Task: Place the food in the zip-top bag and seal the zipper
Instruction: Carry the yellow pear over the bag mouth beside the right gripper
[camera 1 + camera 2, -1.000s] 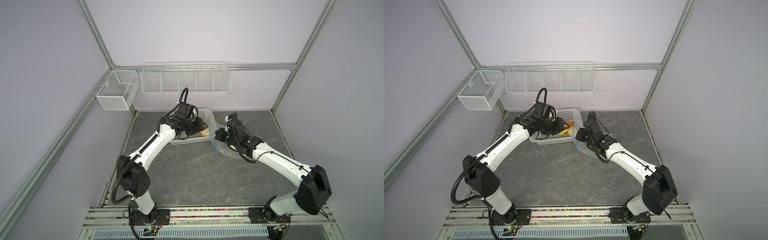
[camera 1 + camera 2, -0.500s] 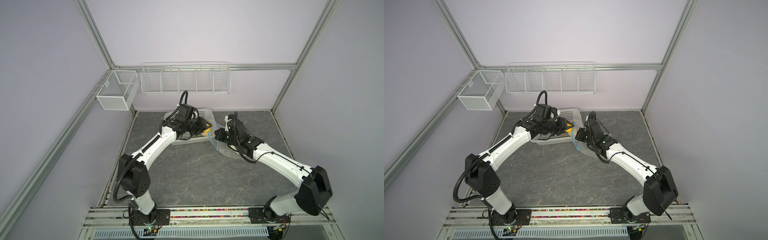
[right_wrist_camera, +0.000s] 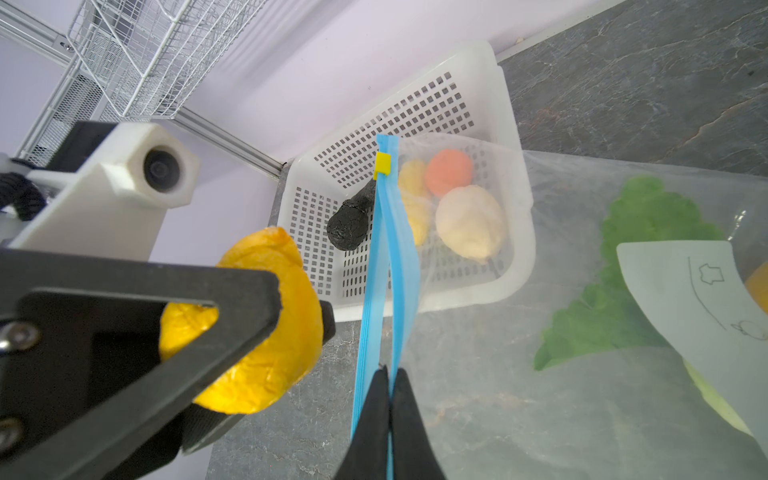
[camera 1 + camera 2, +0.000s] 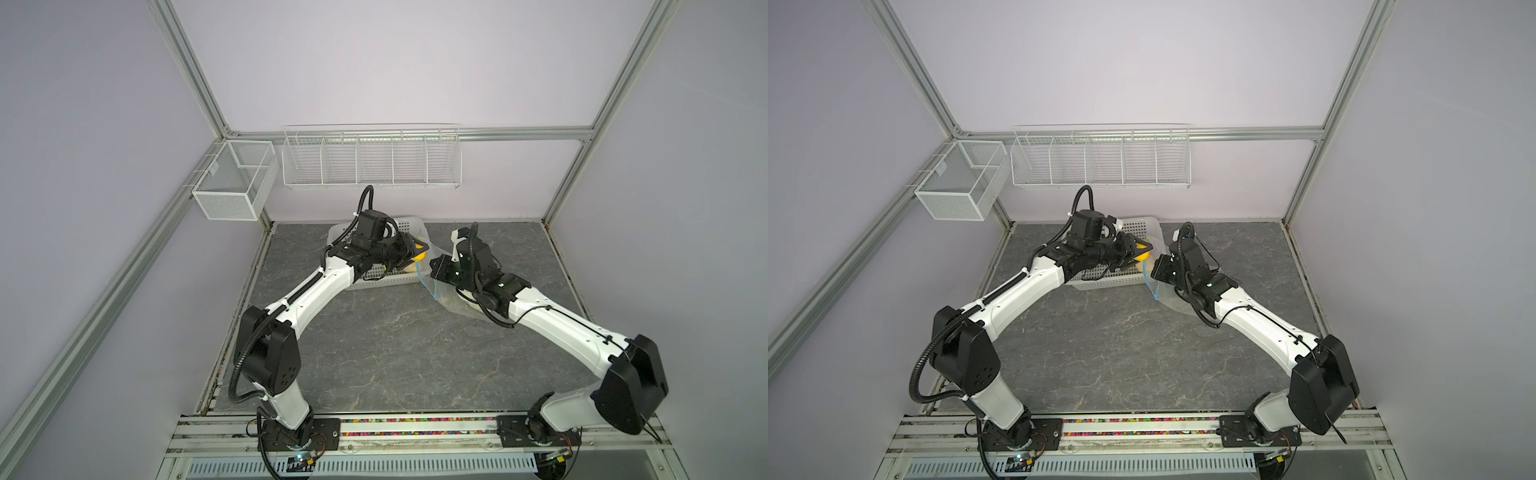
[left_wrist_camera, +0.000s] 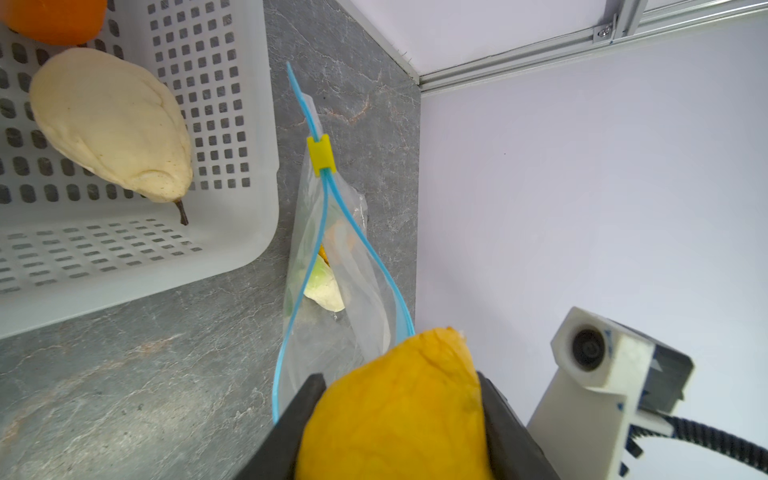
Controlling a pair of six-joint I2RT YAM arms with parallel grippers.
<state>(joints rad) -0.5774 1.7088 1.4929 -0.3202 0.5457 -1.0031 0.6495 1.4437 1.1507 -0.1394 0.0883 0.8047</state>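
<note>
The left hand [image 5: 397,395] is gripping a yellow toy fruit [image 3: 266,353], with its jaws part open and pressing on both sides of the fruit. I am seeing the fruit held off the table [image 4: 395,353], just beside the mouth of the zip-top bag [image 3: 498,395] and outside it.

The right hand [image 3: 390,376] is pinching one strip of the blue zipper [image 3: 384,257], with its jaws fully closed on it. The zipper's two strips are standing apart, and the yellow slider [image 5: 319,154] is sitting at the far end.

In both top views the bag is lying right of centre, touching the white perforated basket [image 5: 232,232]. A green leafy piece [image 3: 623,282] is lying inside the bag beside the white label [image 3: 685,291]. A beige pear [image 5: 112,124], an orange piece [image 5: 54,16] and a black piece [image 3: 351,220] are lying in the basket.
</note>
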